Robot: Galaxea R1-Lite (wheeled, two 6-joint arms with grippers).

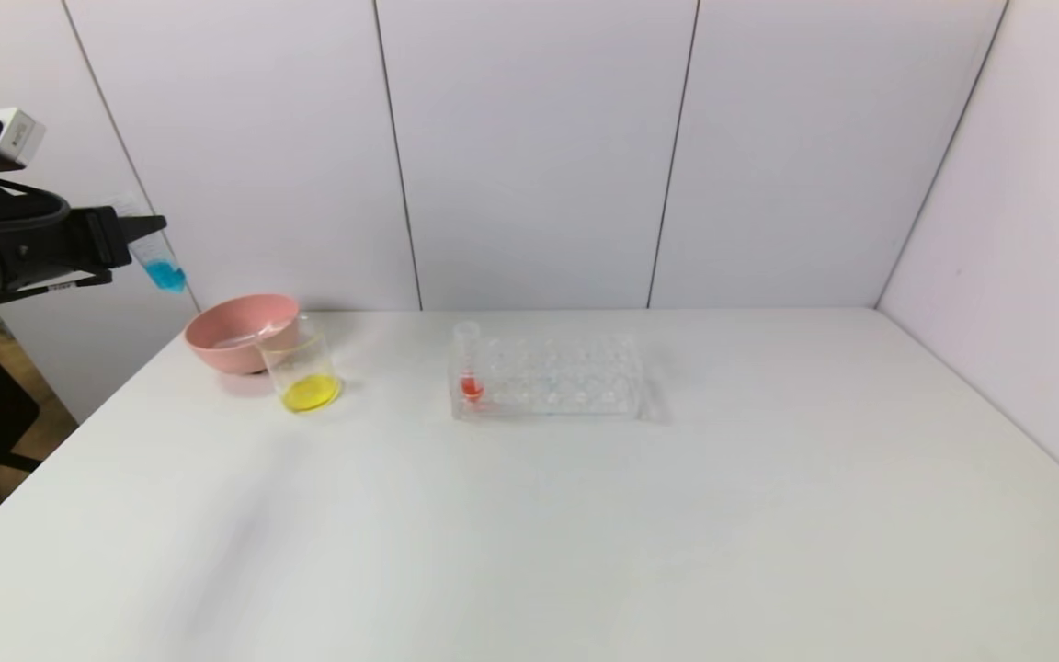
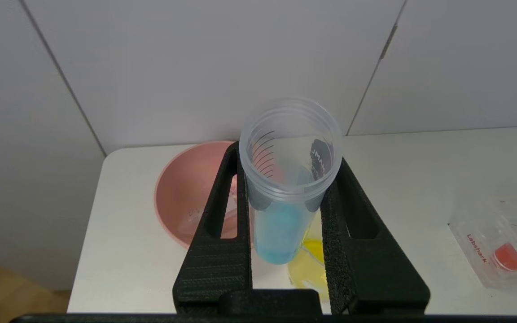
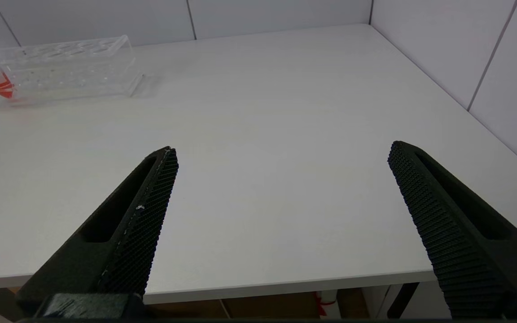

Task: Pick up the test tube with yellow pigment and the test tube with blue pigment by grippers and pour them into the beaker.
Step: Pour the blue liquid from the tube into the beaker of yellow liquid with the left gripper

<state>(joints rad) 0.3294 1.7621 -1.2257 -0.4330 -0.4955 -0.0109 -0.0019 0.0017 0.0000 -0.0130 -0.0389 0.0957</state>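
My left gripper (image 1: 145,232) is raised at the far left, above and left of the pink bowl. It is shut on the test tube with blue pigment (image 1: 162,267), which hangs tilted with its blue bottom down. In the left wrist view the gripper (image 2: 287,154) clamps the tube (image 2: 281,224) just below its open rim. The beaker (image 1: 304,372) stands on the table in front of the bowl with yellow liquid in its bottom, and shows below the tube (image 2: 308,269). No tube holding yellow liquid shows. My right gripper (image 3: 281,150) is open and empty over the table's front edge.
The pink bowl (image 1: 240,331) stands behind the beaker, and a clear empty tube seems to lie in it (image 2: 195,215). The clear tube rack (image 1: 548,377) stands mid-table with a red-liquid tube (image 1: 470,372) at its left end. Walls close the back and right.
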